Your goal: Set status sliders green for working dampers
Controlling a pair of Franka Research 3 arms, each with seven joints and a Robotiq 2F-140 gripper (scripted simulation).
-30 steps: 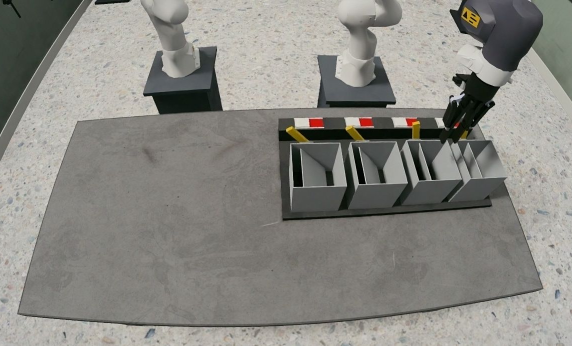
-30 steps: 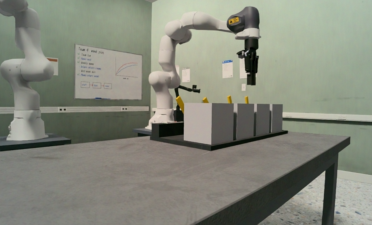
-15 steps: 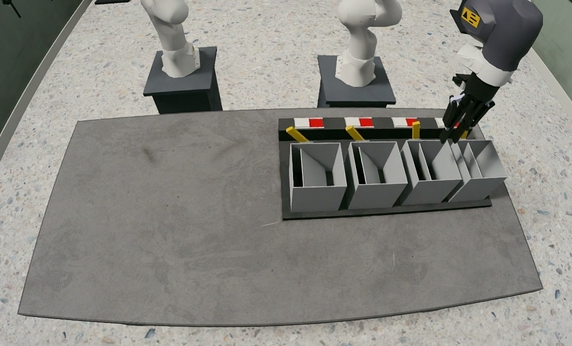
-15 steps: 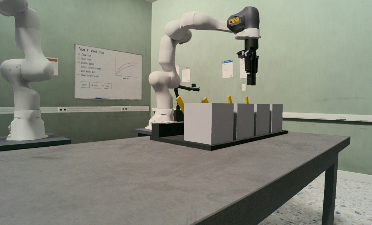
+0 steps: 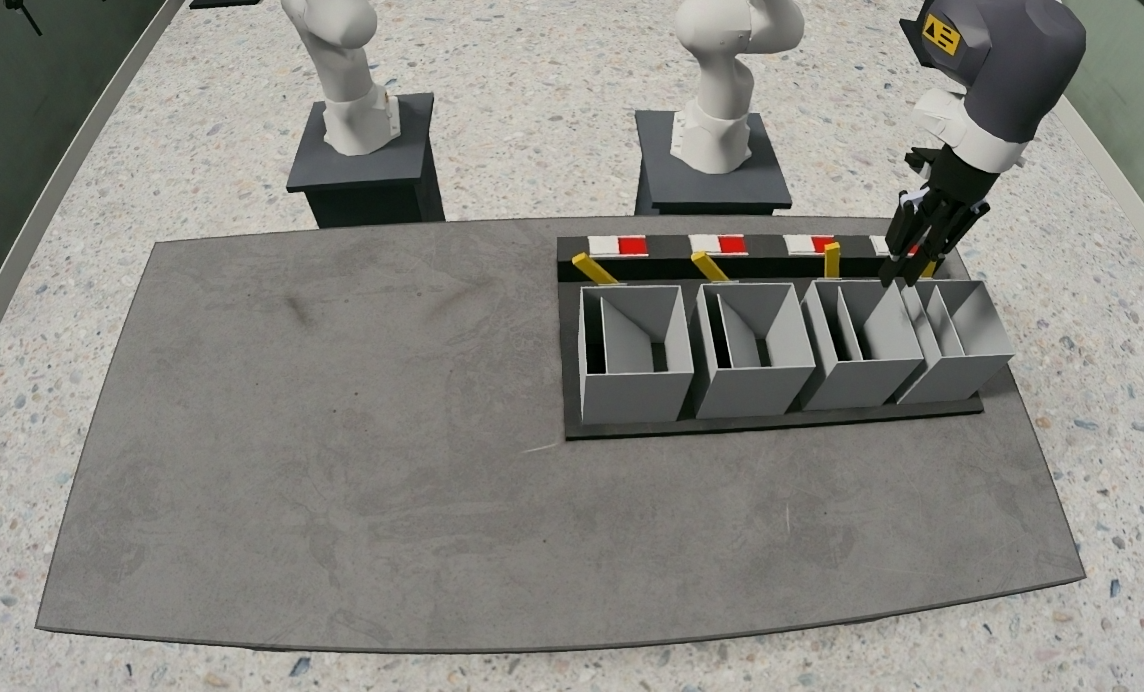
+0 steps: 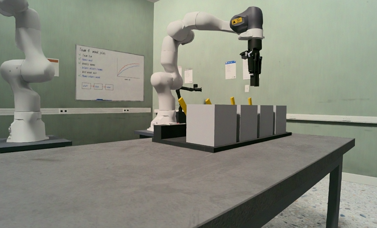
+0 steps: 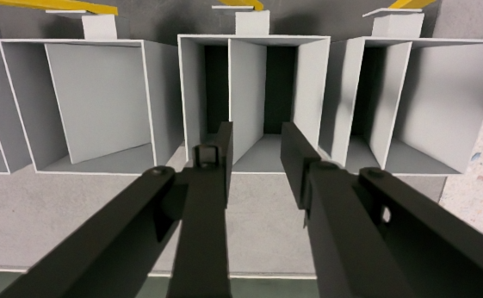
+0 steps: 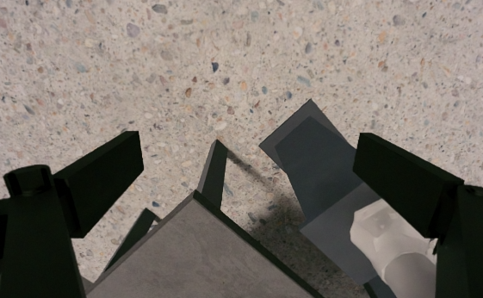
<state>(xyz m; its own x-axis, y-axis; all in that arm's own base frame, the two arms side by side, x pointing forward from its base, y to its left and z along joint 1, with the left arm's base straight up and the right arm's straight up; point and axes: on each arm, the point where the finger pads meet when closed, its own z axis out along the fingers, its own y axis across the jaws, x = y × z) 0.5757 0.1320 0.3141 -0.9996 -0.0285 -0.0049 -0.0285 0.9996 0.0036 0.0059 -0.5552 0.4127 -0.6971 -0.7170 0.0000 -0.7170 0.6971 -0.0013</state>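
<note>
Four grey box dampers [image 5: 636, 397] [image 5: 752, 392] [image 5: 860, 383] [image 5: 950, 380] stand in a row behind their sliders. Their yellow levers [image 5: 595, 268] [image 5: 710, 266] [image 5: 831, 259] [image 5: 929, 269] lean at differing angles, the third nearly upright. Each slider shows a red patch [image 5: 633, 246] [image 5: 731, 245] [image 5: 823, 244] beside its white cover [image 5: 602, 246]; the fourth is partly hidden by my left gripper. My left gripper [image 5: 899, 277] [image 6: 254, 85] [image 7: 256, 139] is narrowly open and empty, pointing down above the dampers, over the third in its wrist view. My right gripper [image 8: 249, 151] is wide open and empty, away from the dampers.
The dampers stand on a black base [image 5: 627, 430] [image 6: 223, 148] with a raised slider rail along one side. It sits near one end of the grey table [image 5: 344, 481] [image 6: 113, 181]. The right wrist view shows a table corner [image 8: 201, 245], floor and a robot pedestal [image 8: 334, 232].
</note>
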